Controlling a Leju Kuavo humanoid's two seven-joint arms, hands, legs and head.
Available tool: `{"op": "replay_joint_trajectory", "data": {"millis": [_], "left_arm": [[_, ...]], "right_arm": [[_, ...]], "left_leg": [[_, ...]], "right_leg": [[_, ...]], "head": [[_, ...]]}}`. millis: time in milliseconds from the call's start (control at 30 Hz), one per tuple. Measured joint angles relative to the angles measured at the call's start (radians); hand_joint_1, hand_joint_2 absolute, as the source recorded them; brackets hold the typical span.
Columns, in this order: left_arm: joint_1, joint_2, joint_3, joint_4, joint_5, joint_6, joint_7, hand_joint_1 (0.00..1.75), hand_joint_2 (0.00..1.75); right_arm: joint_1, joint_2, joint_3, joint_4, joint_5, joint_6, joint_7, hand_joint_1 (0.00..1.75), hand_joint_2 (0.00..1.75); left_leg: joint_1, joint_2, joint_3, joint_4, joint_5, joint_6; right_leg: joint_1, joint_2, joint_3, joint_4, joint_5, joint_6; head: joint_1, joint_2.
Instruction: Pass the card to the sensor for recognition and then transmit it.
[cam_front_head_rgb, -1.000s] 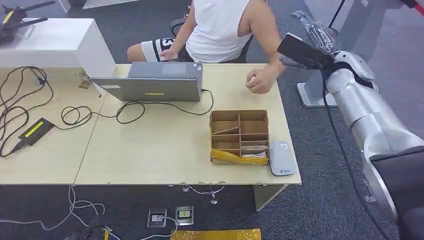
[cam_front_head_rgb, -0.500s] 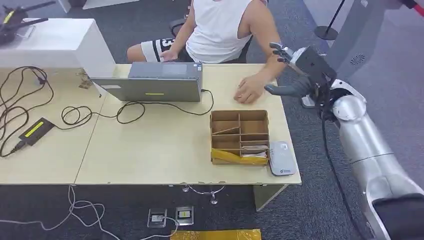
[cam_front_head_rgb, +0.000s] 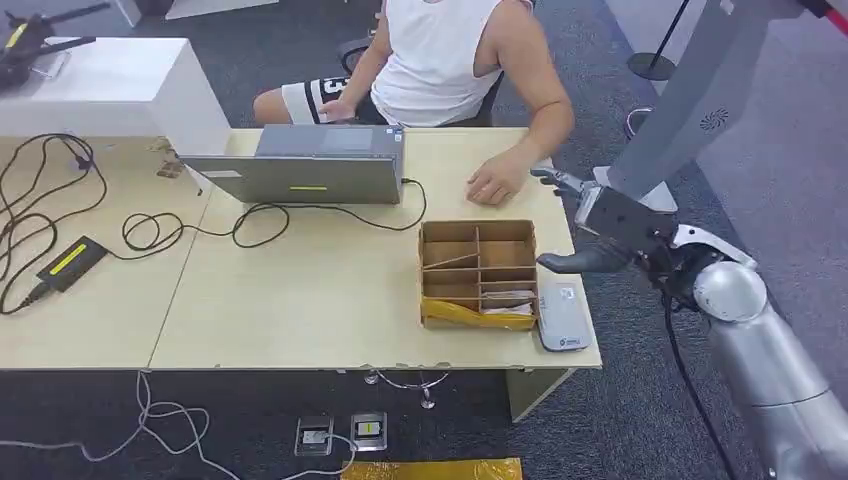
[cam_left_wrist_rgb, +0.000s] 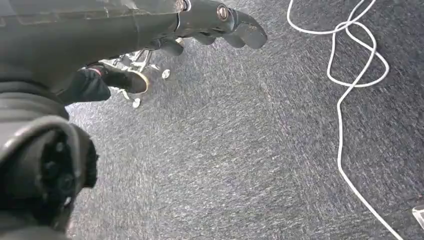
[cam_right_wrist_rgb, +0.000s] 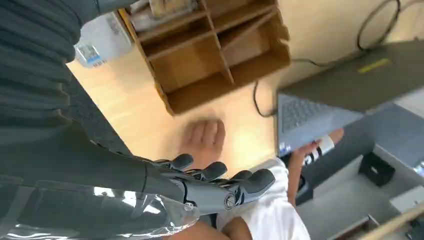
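Observation:
A brown divided cardboard box (cam_front_head_rgb: 478, 232) stands near the table's right end. Light cards (cam_front_head_rgb: 508, 298) lie in its front right compartment, and they show again in the right wrist view as cards (cam_right_wrist_rgb: 165, 7) in the box (cam_right_wrist_rgb: 210, 50). The grey-white sensor (cam_front_head_rgb: 562, 316) lies flat just right of the box, near the table's front corner; the sensor (cam_right_wrist_rgb: 97, 42) carries a small blue label. My right hand (cam_front_head_rgb: 592, 226) hovers off the table's right edge, level with the box, fingers (cam_right_wrist_rgb: 220, 182) spread and holding nothing. My left hand (cam_left_wrist_rgb: 215, 17) hangs over the carpet, empty.
A person sits behind the table, one hand (cam_front_head_rgb: 492, 184) resting flat just beyond the box. A grey laptop (cam_front_head_rgb: 310, 165) and black cables (cam_front_head_rgb: 250, 215) lie left of the box. A grey stand (cam_front_head_rgb: 680, 100) rises to the right. White cable (cam_left_wrist_rgb: 350, 90) runs over the floor.
My right arm has swung down from a raised pose to beside the table's right edge, near the box. The person's hand has shifted slightly left and flattened.

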Motion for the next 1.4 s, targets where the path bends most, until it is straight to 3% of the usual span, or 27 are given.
{"op": "replay_joint_trajectory", "data": {"millis": [333, 467, 967, 1067, 1200, 1400], "left_arm": [[-0.001, -0.001, 0.002, 0.003, 0.005, 0.001, 0.011, 0.00, 0.00], [-0.001, -0.003, 0.006, 0.003, 0.007, 0.006, 0.014, 0.00, 0.00], [-0.002, -0.015, 0.010, 0.004, -0.007, 0.008, 0.021, 0.00, 0.00], [-0.002, -0.018, 0.010, 0.004, -0.014, 0.009, 0.021, 0.00, 0.00], [-0.007, -0.026, 0.009, 0.004, -0.028, 0.013, 0.021, 0.00, 0.00], [-0.029, -0.037, 0.009, 0.004, -0.049, 0.007, 0.021, 0.00, 0.00]], "right_arm": [[0.142, -0.018, 0.030, -0.095, 0.075, 0.045, 0.048, 0.00, 1.75], [0.169, -0.018, 0.048, -0.104, 0.186, 0.051, 0.056, 0.00, 1.75], [0.212, -0.008, 0.134, -0.080, 0.651, -0.101, 0.038, 0.00, 1.75], [0.221, 0.000, 0.148, -0.068, 0.771, -0.214, 0.043, 0.00, 1.75], [0.223, 0.028, 0.151, -0.023, 0.922, -0.455, 0.014, 0.00, 1.75], [0.220, 0.079, 0.145, 0.096, 0.959, -0.654, -0.024, 0.00, 1.75]], "left_leg": [[0.000, 0.000, 0.000, 0.000, 0.000, 0.000], [0.000, 0.000, 0.000, 0.000, 0.000, 0.000], [0.000, 0.000, -0.001, 0.000, 0.000, 0.000], [0.000, 0.000, -0.001, 0.000, 0.000, 0.000], [0.000, 0.000, 0.000, 0.000, 0.000, 0.000], [0.000, 0.000, -0.001, 0.000, 0.000, 0.000]], "right_leg": [[0.000, 0.000, 0.000, 0.000, 0.000, 0.000], [0.000, 0.000, 0.000, 0.000, 0.000, 0.000], [0.000, 0.000, 0.000, 0.000, 0.000, 0.000], [0.000, 0.000, 0.000, 0.000, 0.000, 0.000], [0.000, 0.000, 0.000, 0.000, 0.000, 0.000], [0.000, 0.000, 0.000, 0.000, 0.000, 0.000]], "head": [[0.000, 0.000], [0.000, 0.000], [0.000, 0.000], [0.000, 0.000], [0.000, 0.000], [0.000, 0.000]]}}
